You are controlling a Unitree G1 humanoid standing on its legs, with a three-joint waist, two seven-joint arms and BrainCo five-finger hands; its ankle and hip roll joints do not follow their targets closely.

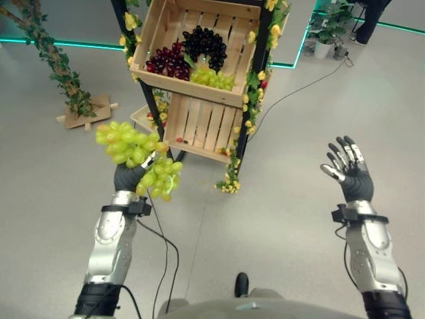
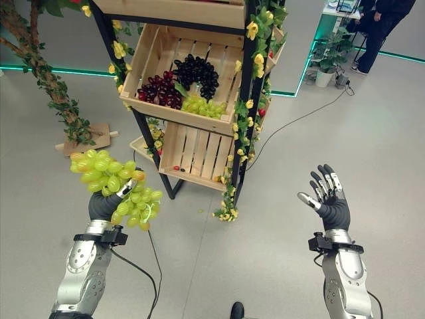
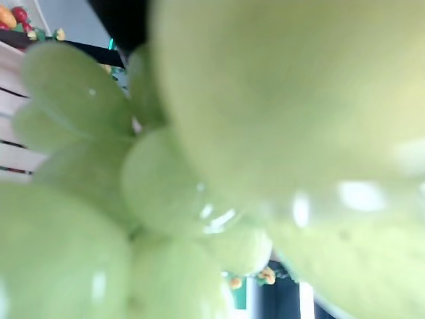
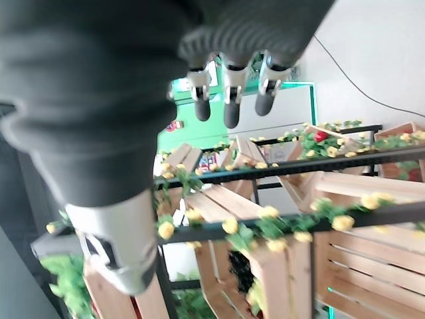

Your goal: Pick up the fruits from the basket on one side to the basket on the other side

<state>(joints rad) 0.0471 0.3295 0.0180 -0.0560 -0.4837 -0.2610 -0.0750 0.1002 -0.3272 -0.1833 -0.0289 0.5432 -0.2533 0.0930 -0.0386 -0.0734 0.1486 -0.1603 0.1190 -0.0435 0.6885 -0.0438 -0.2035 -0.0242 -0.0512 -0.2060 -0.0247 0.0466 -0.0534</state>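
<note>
Left eye view: left hand point(image 1: 128, 177) grips green grapes point(image 1: 136, 156).

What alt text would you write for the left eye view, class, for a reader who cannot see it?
The robot's left hand holds up a bunch of green grapes before a flower-trimmed shelf of wooden crates. The upper crate holds red grapes, black grapes and more green ones. The right hand hovers open.

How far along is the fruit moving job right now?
Underway: the left hand holds a bunch of green grapes in the air, away from the shelf. The right hand is open and empty. Dark grapes, red grapes and more green ones remain in the upper crate. No delivered fruit is visible.
</note>
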